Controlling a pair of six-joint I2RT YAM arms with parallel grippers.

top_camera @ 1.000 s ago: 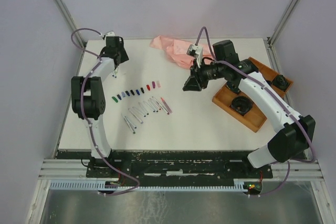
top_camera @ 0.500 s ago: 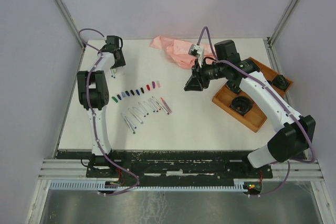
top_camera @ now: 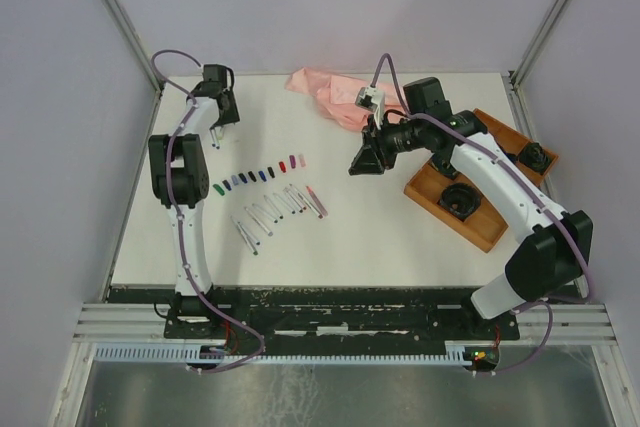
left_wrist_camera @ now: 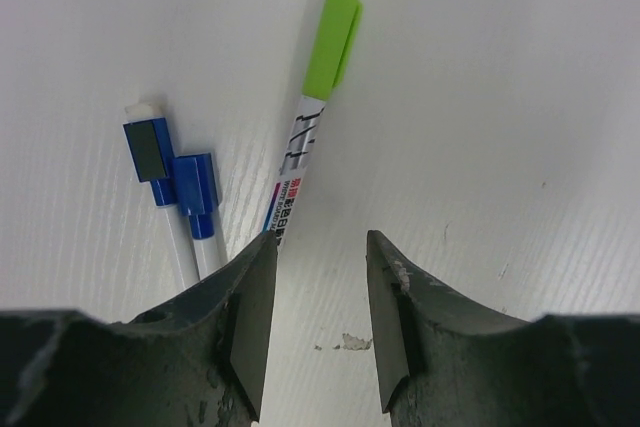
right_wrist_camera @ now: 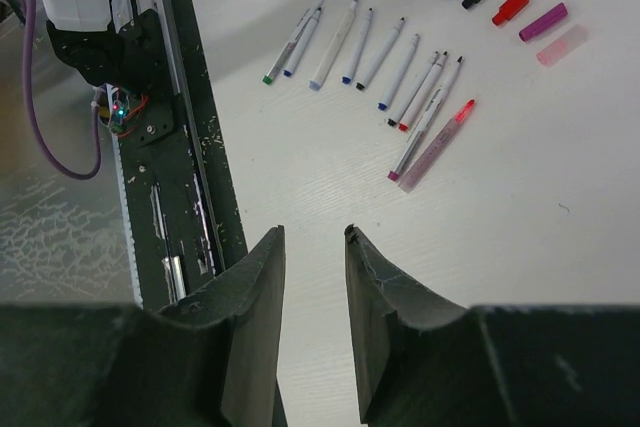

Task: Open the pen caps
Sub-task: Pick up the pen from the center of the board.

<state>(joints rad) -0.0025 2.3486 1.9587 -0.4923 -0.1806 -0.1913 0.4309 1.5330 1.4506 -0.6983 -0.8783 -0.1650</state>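
Observation:
A lime pen cap [left_wrist_camera: 335, 37] sits on a white pen, and two blue caps [left_wrist_camera: 197, 182] on thinner pens lie left of it. My left gripper [left_wrist_camera: 320, 242] hovers open just above them at the table's far left [top_camera: 217, 132]; the lime pen's barrel runs under its left finger [left_wrist_camera: 250, 297], nothing between the jaws. A row of loose pen caps [top_camera: 258, 176] lies mid-table, with uncapped pens [top_camera: 280, 209] in front. My right gripper [right_wrist_camera: 314, 232] hangs open and empty above the table [top_camera: 362, 157], looking down on the pens [right_wrist_camera: 400, 67] and the red cap [right_wrist_camera: 510, 7].
A crumpled pink bag [top_camera: 330, 95] lies at the back centre. A wooden tray [top_camera: 480, 227] with black round items stands at the right under the right arm. The dark front rail [right_wrist_camera: 170, 177] with cabling borders the table's near edge.
The left arm has come down closer to the table and its jaws have narrowed. The right arm has barely moved.

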